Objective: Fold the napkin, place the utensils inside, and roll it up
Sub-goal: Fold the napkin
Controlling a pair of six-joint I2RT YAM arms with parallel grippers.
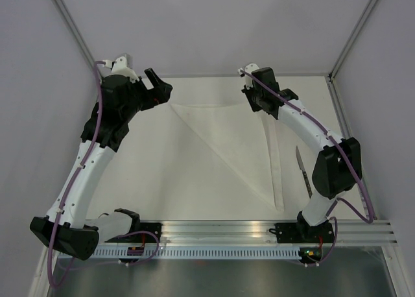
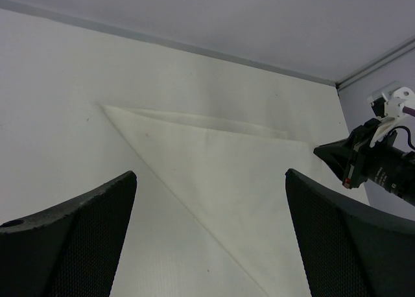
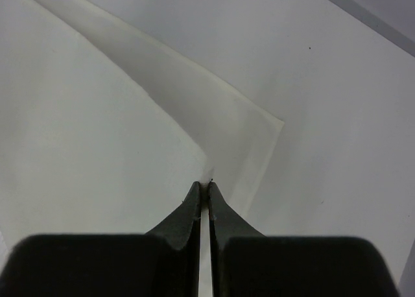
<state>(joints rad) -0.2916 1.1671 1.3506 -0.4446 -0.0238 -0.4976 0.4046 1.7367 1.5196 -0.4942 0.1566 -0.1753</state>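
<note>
The napkin [image 1: 237, 141] lies folded into a white triangle mid-table, its long edge running from far left to near right. My right gripper [image 1: 256, 109] is at its far right corner, shut on the top layer; in the right wrist view the tips [image 3: 204, 183] pinch thin cloth of the napkin [image 3: 97, 135], just short of the lower layer's corner. My left gripper [image 1: 159, 89] is open and empty by the far left corner. Its wrist view shows the wide-apart gripper [image 2: 211, 174] above the napkin [image 2: 227, 141]. The knife [image 1: 303, 170] lies on the table right of the napkin, partly under the right arm.
Grey walls enclose the table at the back and both sides. An aluminium rail [image 1: 227, 229] carrying the arm bases runs along the near edge. The right arm's elbow [image 1: 337, 164] hangs over the knife's handle end.
</note>
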